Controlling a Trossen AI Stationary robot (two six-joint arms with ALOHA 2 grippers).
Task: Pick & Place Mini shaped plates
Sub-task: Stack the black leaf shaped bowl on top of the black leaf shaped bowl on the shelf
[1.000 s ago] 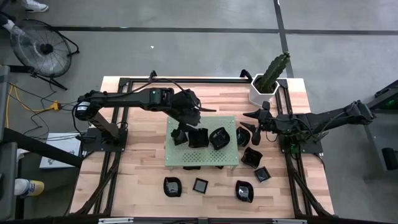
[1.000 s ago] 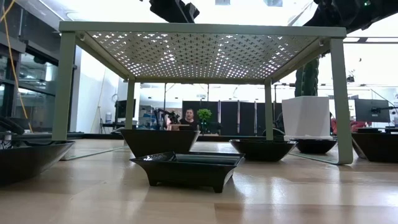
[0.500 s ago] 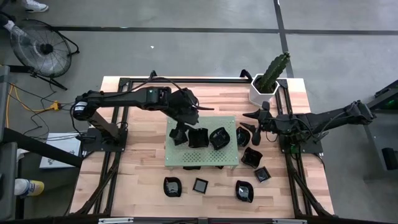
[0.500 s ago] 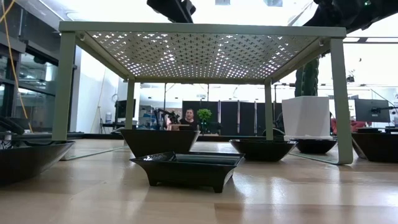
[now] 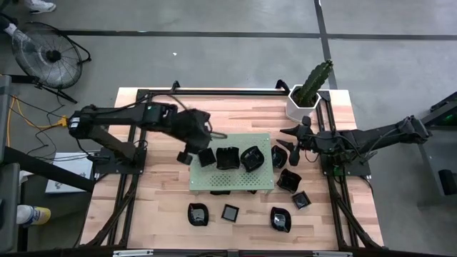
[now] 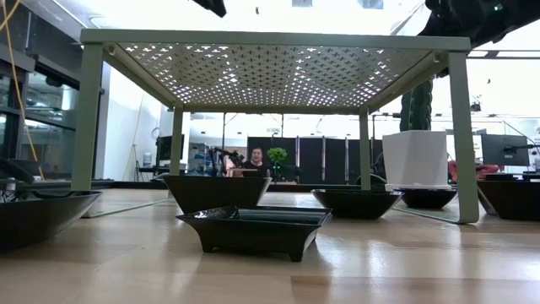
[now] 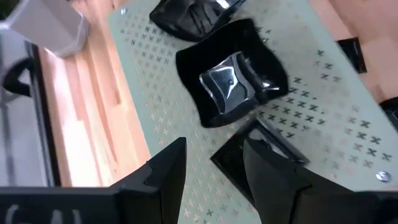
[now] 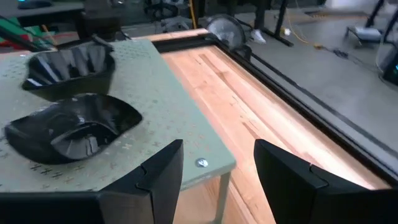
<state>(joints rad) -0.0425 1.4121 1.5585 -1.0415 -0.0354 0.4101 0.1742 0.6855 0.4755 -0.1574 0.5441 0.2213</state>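
- The wooden bench [image 5: 161, 200] carries a green perforated board [image 5: 232, 182] raised on legs.
- Three mini shaped plates [image 5: 227, 158] sit in a row on the board; others lie on the bench in front of it and to its right.
- Left gripper [image 5: 187, 155] hovers at the board's left edge, fingers [image 7: 163, 171] released, empty.
- Right gripper [image 5: 289, 145] waits beside the board's right edge, fingers apart, empty.

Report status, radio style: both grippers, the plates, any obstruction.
Left gripper open, empty, at green board's left edge. Right gripper open, empty, off its right side. Three plates on board, others on the table. Nothing blocking.
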